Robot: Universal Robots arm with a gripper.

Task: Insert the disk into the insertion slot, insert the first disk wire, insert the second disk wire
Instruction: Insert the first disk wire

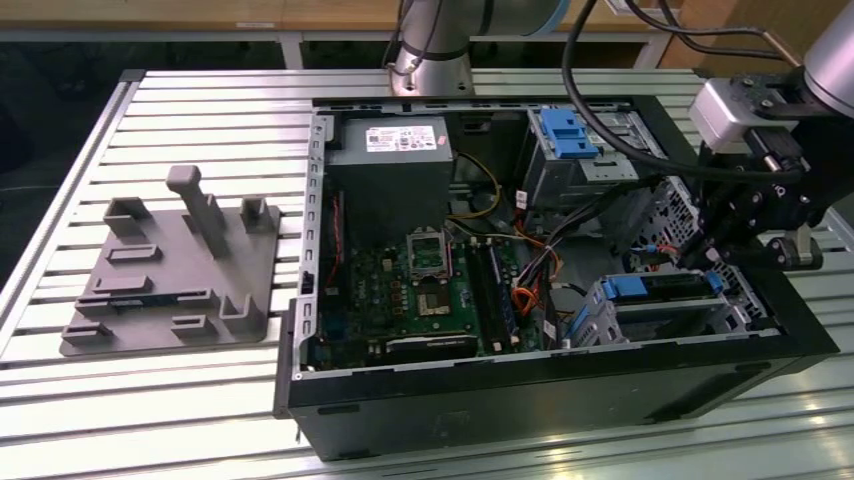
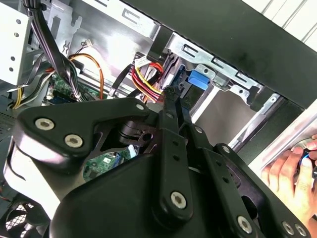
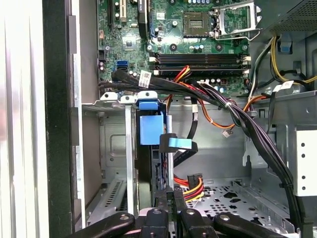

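Note:
The disk [image 1: 657,287], framed by its blue caddy, sits inside the insertion slot [image 1: 607,318], a silver cage at the case's near corner on the exterior view's right. In the first wrist view the disk [image 3: 150,130] stands edge-on in the cage [image 3: 111,148], and a black wire with a blue plug [image 3: 179,144] loops beside it. My gripper [image 1: 699,262] hangs just above the disk's outer end. Its fingers [image 3: 164,197] lie pressed together, shut, and I cannot tell whether anything is between them. In the second wrist view the gripper [image 2: 171,93] points at red, yellow and black wires [image 2: 146,79].
The open case [image 1: 534,380] holds a motherboard [image 1: 427,290], a power supply [image 1: 390,140] and a taller cage with a blue latch [image 1: 571,135]. Thick black cable bundles [image 3: 247,124] cross beside the disk. A grey fixture [image 1: 174,270] lies outside. A person's hand [image 2: 290,171] rests outside the case wall.

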